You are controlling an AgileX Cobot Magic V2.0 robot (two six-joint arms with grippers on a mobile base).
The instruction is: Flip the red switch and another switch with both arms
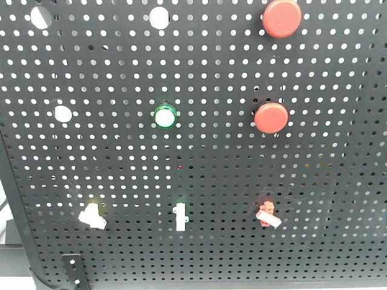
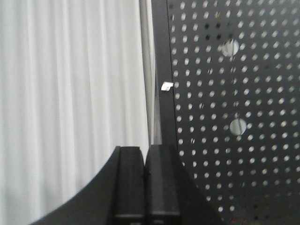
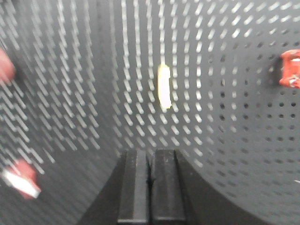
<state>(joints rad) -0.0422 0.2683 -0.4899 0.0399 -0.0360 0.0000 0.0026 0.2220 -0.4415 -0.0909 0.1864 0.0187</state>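
On the black pegboard, the red switch sits in the bottom row at the right, its white lever pointing down-right. The pale cream switch sits in the same row at the left. Neither arm shows in the front view. In the left wrist view my left gripper is shut on nothing, level with the board's left edge. The right wrist view is blurred. My right gripper is shut and empty, below a pale upright toggle, with a red switch at the right edge.
Two large round red buttons, a green button and a slim white toggle are on the board. A white curtain hangs left of the board. A blurred red piece with a white tip is at lower left.
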